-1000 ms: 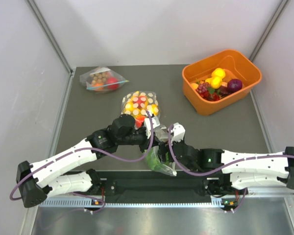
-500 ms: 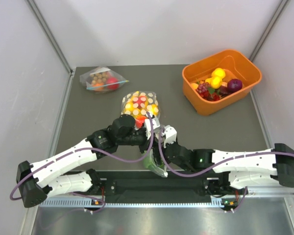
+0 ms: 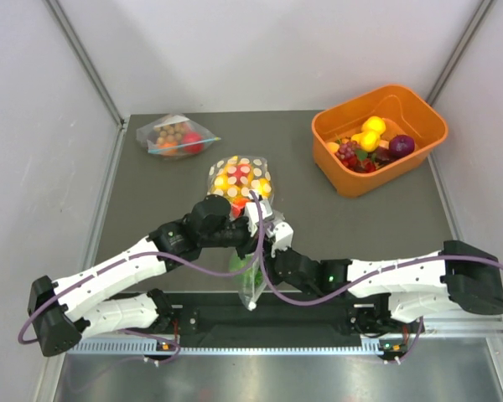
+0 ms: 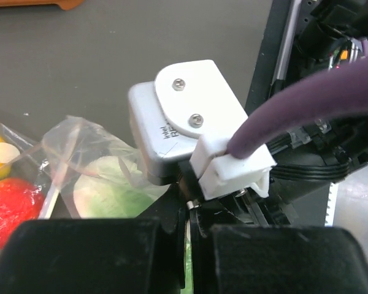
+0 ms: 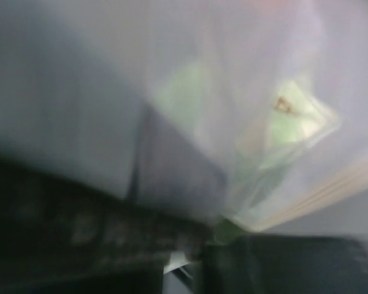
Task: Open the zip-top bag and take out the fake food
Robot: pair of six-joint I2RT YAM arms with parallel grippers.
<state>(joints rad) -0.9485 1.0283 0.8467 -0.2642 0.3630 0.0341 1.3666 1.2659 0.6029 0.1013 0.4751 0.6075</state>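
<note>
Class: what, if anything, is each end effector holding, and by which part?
The left end effector pinches the zip-top bag by an edge; whether the right end effector grips cannot be told.

The top view is bright and evenly lit from overhead, with faint soft shadows on the grey surface (image 3: 151, 193) and white glare on the metal rail (image 3: 235, 346) at the bottom edge. The left wrist view is crisp at centre, its black fingers (image 4: 92, 257) along the bottom dark and soft. The right wrist view is smeared throughout, the zip-top bag (image 5: 190, 92) a pale haze.
</note>
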